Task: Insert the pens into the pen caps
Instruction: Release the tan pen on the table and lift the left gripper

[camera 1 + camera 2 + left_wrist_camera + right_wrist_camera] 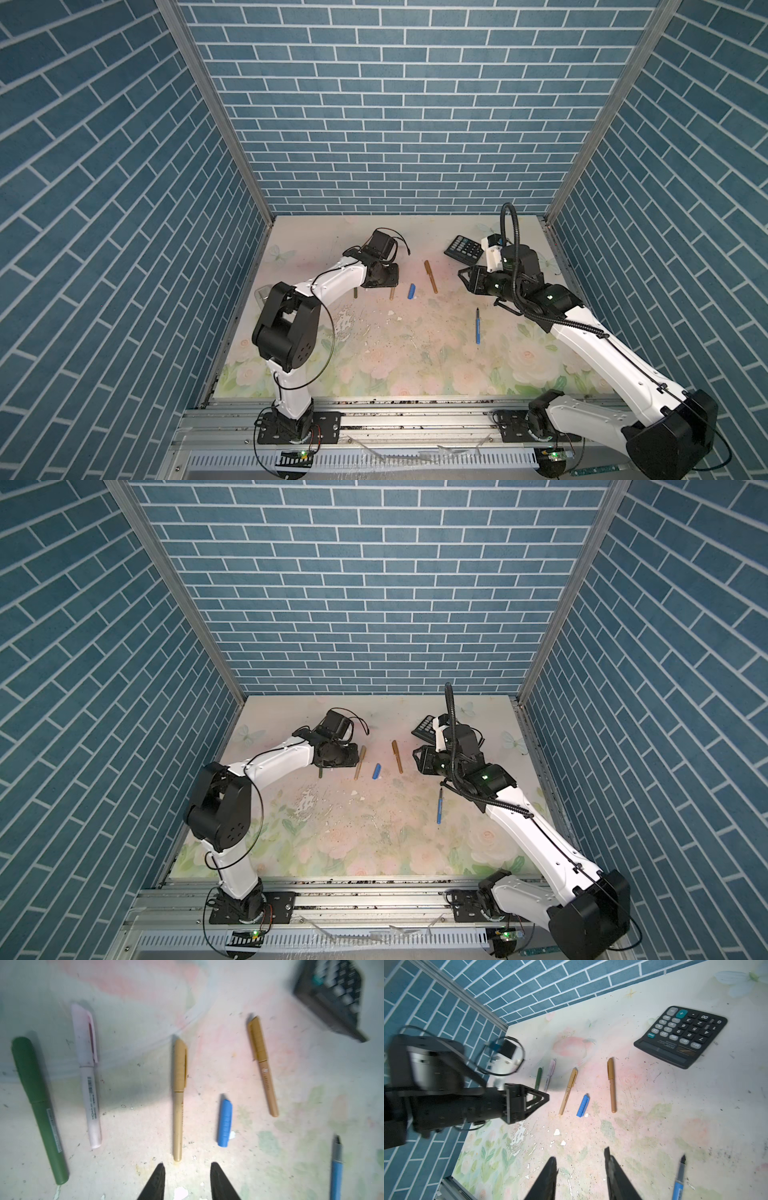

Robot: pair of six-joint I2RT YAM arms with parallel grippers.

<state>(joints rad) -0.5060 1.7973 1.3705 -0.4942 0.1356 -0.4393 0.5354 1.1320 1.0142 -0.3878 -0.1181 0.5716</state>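
While four pens lie capped in a row at the far middle of the table [415, 353], namely the green pen [39, 1109], the pink-white pen [89, 1076], the tan pen [179, 1101] and the brown pen [430, 276], one pair waits to be joined. The blue cap [412, 291] rests alone between the tan and brown pens. The uncapped blue pen [478, 326] lies well apart from it, nearer and to the right.

The left gripper [186, 1165] hovers low over the near end of the tan pen, jaws parted with nothing between them. The right gripper [580, 1154] hangs above bare tabletop, its jaws also apart and empty. A calculator [463, 249] sits at the far right, clear of the work.

The blue pen's long axis runs near to far, dark tip pointing far, much as the cap lies. In both top views the pen rests beside the right forearm, nearer than that gripper's tips and a little to their right, so the right arm looks the closer one and would need to draw back toward the near edge and close across the barrel. The cap lies just right of the left jaws, a short reach for that arm. Which end of the cap is open cannot be told for certain.
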